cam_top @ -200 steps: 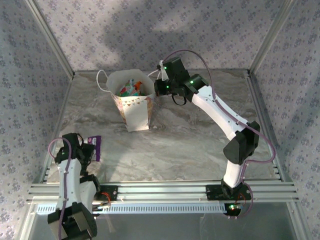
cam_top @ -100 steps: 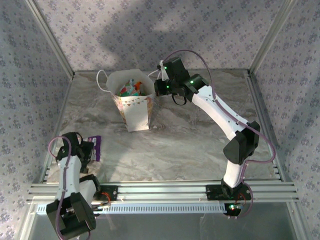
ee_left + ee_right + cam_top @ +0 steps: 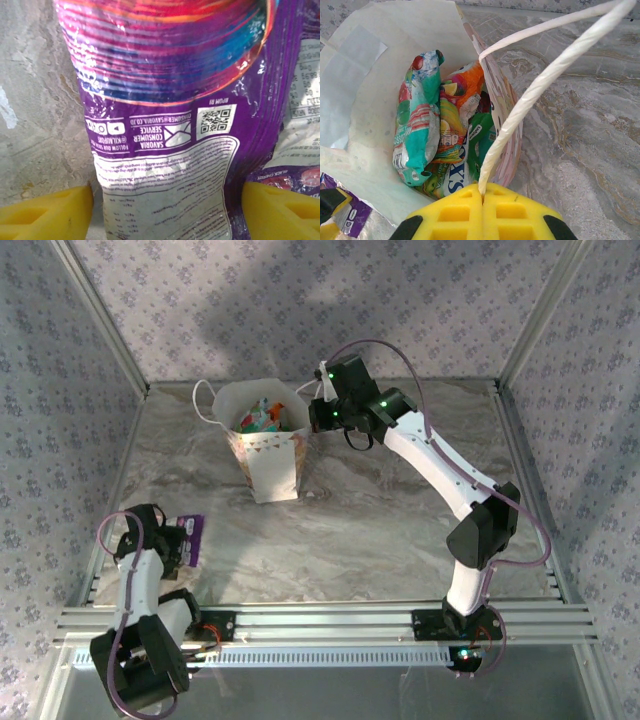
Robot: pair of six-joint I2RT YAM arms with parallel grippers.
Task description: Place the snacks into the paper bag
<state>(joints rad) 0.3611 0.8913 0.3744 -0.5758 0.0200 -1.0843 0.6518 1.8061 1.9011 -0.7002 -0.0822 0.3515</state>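
Where the near-left corner of the marble-patterned surface (image 3: 380, 520) begins the count, item one: left end effector (image 3: 167, 205), yellow fingers (image 3: 45, 212) spread and straddling one purple candy packet (image 3: 165, 125). The packet lies flat on the surface, printed back up, well apart from the bag. Whether the fingers touch its edges cannot be told.

Handling, as judged: light, thin glossy film, soft and probably slippery. It should crumple rather than break. A pinch across the narrow width near the middle looks safest, set low enough to lift the film off the stone.

Item two, centre rear: paper bag (image 3: 270, 465), white, upright, mouth open, bunting print on its side. Contents: several packets standing on end and leaning together, among them a teal packet (image 3: 417, 125) and an orange packet (image 3: 462, 95). Bag judged light and easily tipped.

Item three, just right of the bag: right end effector (image 3: 482, 200), fingers pressed together on the white cord handle (image 3: 530, 105), apparently steadying that side of the mouth.
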